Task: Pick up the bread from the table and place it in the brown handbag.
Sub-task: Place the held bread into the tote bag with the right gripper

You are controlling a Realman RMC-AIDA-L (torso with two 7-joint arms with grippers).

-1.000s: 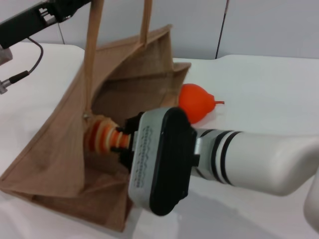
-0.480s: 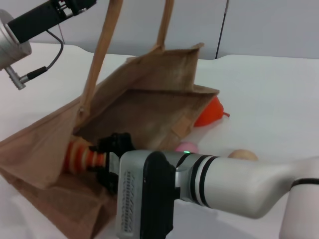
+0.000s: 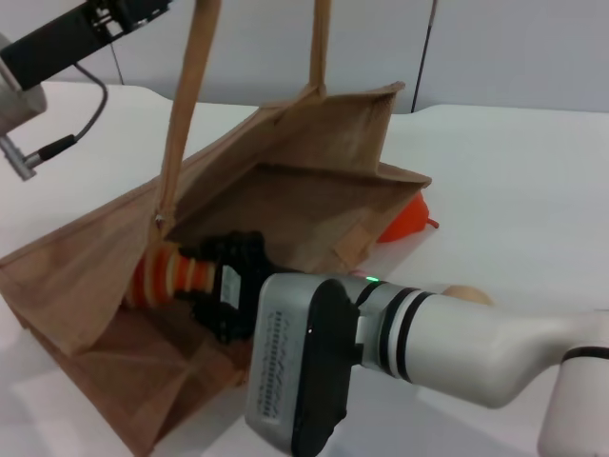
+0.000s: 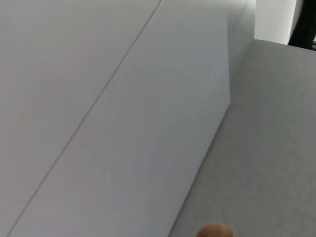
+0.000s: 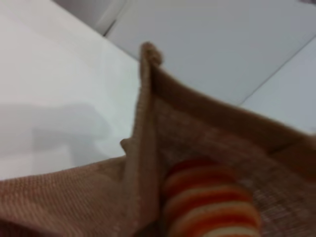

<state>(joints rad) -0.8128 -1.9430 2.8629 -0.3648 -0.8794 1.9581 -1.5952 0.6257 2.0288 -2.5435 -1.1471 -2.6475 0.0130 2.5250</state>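
White flat table [image 3: 533,181] carries the large tan-brown woven burlap handbag [image 3: 285,190], tipped open — its handles held up by the left gripper [image 3: 124,11], fingers unclear. Inside the mouth, the right gripper [image 3: 205,286] clamps the ridged orange-and-cream bread [image 3: 166,274]; an orange fruit [image 3: 409,221] shows partly behind the bag.

Right claw [image 3: 205,286] now carries bread [image 3: 171,274] deeper into brown handbag [image 3: 285,190]; bag mouth tilts wider, hiding more of orange fruit [image 3: 411,217].
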